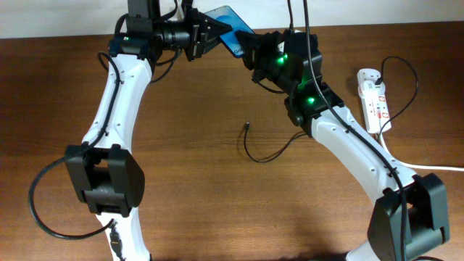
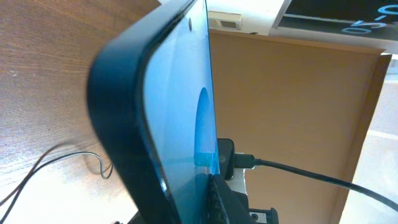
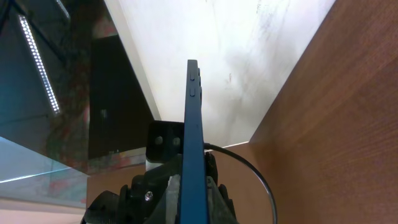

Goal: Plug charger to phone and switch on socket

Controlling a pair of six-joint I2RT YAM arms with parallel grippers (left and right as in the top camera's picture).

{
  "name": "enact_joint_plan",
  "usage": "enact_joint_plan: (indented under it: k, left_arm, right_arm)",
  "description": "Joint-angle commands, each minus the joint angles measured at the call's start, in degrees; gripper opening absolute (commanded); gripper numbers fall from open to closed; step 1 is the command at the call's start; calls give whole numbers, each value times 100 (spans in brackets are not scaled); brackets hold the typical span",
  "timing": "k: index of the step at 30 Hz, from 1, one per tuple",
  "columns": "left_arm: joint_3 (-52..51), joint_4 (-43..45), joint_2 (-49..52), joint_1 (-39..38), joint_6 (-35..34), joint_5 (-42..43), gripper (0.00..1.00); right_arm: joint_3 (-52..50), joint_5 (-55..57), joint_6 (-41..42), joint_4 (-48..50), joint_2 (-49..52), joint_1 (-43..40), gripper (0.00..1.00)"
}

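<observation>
1. Brown wooden worktop (image 1: 217, 210) below; the right pincer (image 3: 194, 179) clamps the phone (image 3: 194, 124) edge-on, raised clear of it.
2. Opposite, the left pincer (image 1: 206, 33) is open around the phone, likely to steady it for plugging.
3. Unplugged, the charger (image 1: 270, 155) lies mid-worktop, well apart.
4. Beside the right arm sits the socket (image 1: 375, 98).

Both arms wore white shell links between bulky black joint housings. The left arm (image 1: 116, 94) trailed a looping black cable (image 1: 32, 199) near its base. The right arm (image 1: 348, 145) showed two green lights (image 1: 279, 61) on its dark joints. The right pincer (image 3: 194, 190) was black, with a silver screw (image 3: 148, 195).
</observation>
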Motion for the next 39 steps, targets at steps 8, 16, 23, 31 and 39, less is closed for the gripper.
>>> enact_joint_plan:
  k: [8,16,23,31,39]
  left_arm:
    - [-24,-92,107,-74,221,-1051,23]
    - [-24,-92,107,-68,223,-361,28]
    - [-24,-92,107,-42,225,-125,24]
    - [-24,-92,107,-42,225,177,29]
    - [-24,-92,107,-42,225,192,7]
  right_arm:
    - [160,-1379,-146,378,-267,439,4]
    - [160,-881,-192,251,-254,422,4]
    - [157,-750,-197,9,-214,199,4]
    - [157,-472,-326,-52,-168,195,4]
    - [157,-317,-494,-461,-168,46,4]
